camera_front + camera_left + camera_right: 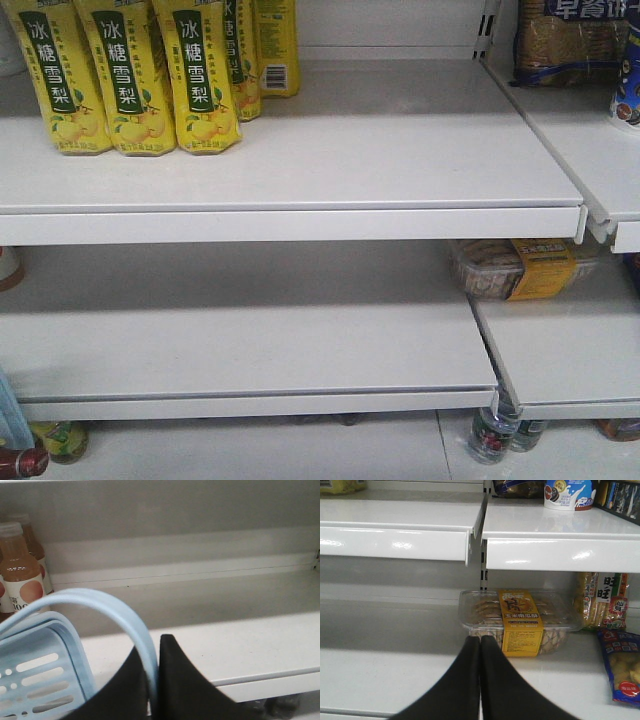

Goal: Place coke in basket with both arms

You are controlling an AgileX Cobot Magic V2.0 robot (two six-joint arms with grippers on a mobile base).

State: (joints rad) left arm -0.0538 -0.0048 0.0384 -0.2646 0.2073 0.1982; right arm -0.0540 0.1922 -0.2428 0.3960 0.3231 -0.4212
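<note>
The coke is partly in view at the lower left corner of the front view. The light blue basket (35,672) fills the lower left of the left wrist view, and its thin swing handle (117,611) arches up and over to the right. My left gripper (152,646) is shut on that handle, which runs down between the two black fingers. A sliver of light blue (10,410) at the front view's left edge may be the same basket. My right gripper (480,638) is shut with nothing in it, hovering over a white shelf just in front of a clear biscuit box (520,622). Neither arm shows in the front view.
Yellow pear-drink bottles (130,75) stand on the upper shelf (300,215). Peach-coloured drink bottles (20,575) stand behind the basket. Snack bags (620,665) lie to the right of the biscuit box (515,268). Small bottles (490,430) stand under the lower shelf (250,400).
</note>
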